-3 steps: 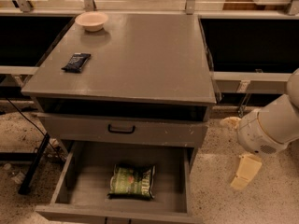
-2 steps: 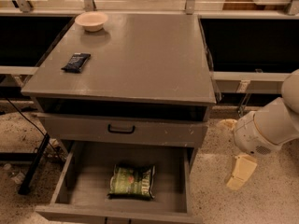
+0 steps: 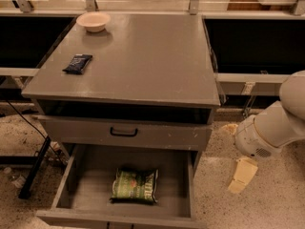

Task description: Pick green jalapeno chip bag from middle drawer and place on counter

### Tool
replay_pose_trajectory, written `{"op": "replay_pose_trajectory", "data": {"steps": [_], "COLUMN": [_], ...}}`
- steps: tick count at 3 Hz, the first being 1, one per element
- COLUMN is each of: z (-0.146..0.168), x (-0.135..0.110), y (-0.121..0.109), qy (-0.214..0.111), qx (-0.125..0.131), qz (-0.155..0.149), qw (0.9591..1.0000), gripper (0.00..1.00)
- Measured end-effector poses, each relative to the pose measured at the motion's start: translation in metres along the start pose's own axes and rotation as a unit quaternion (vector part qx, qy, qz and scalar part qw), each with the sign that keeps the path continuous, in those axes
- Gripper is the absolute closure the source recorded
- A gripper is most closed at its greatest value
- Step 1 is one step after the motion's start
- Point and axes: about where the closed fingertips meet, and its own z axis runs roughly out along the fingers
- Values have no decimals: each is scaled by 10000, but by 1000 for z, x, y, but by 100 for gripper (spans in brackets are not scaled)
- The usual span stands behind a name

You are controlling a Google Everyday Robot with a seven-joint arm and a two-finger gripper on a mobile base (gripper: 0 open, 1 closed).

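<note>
Hanging right of the middle drawer (image 3: 90, 185), the claw (image 3: 242, 175) — state untellable — seems lower than the handled drawer front (image 3: 162, 135).

The white rounded plastic arm (image 3: 279, 123) was at the right side, bent downward; its cream-coloured hand (image 3: 242, 175) hung low beneath the wrist.

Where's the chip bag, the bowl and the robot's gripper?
chip bag (image 3: 135, 185): camera view, the bag's middle, in the drawer (image 3: 90, 178).
bowl (image 3: 93, 21): camera view, its middle, far-left on the counter (image 3: 152, 61).
gripper (image 3: 242, 175): camera view, its pale tip, right of the drawer.
</note>
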Motion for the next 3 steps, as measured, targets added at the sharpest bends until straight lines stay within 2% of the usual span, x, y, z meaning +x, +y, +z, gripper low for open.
{"op": "replay_pose_trajectory", "data": {"steps": [1,2,3], "z": [28,73,83], "x": [1,3,3], "y": [-3,-6,2], "qy": [14,41,24], "qx": [106,102,82], "qz": [-46,-178,-224], "qw": [9999,9998,9997], "gripper": [0,0,0]}}
